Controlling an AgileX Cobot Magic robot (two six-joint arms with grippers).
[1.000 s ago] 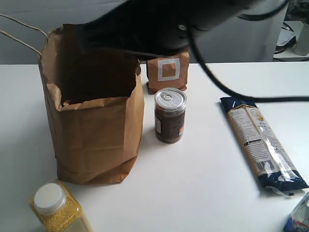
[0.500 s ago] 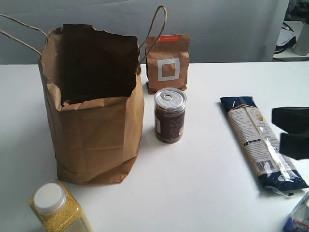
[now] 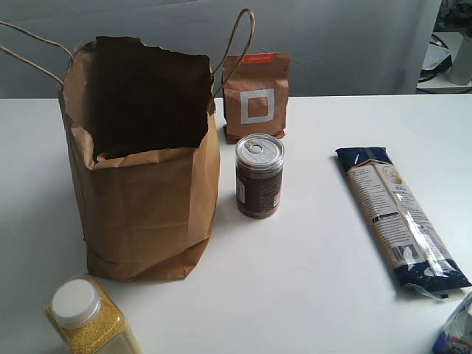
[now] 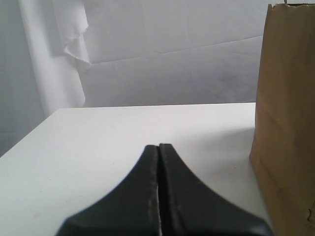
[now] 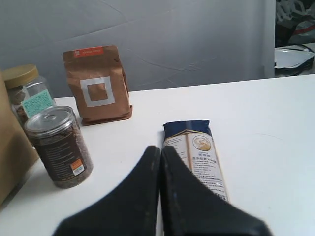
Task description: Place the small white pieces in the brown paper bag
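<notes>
The brown paper bag [image 3: 144,162] stands open on the left of the white table, its cord handles up; one side of it shows in the left wrist view [image 4: 288,113]. No small white pieces show in any view; the bag's inside is dark. Neither gripper appears in the exterior view. My left gripper [image 4: 158,146] is shut with nothing between its fingers, high over bare table beside the bag. My right gripper [image 5: 160,148] is shut and empty too, near the end of the long noodle packet [image 5: 197,157].
A brown can with a pull-tab lid [image 3: 259,175] stands right of the bag, a small brown pouch with a white square label [image 3: 256,96] behind it. The noodle packet [image 3: 402,214] lies at right. A white-lidded jar of yellow grains [image 3: 88,317] lies front left. A gold-lidded jar [image 5: 27,93] stands behind the can.
The dark right arm that reached over the bag's mouth one second ago pulled back to the right and has left the exterior view. The objects on the table have not moved.
</notes>
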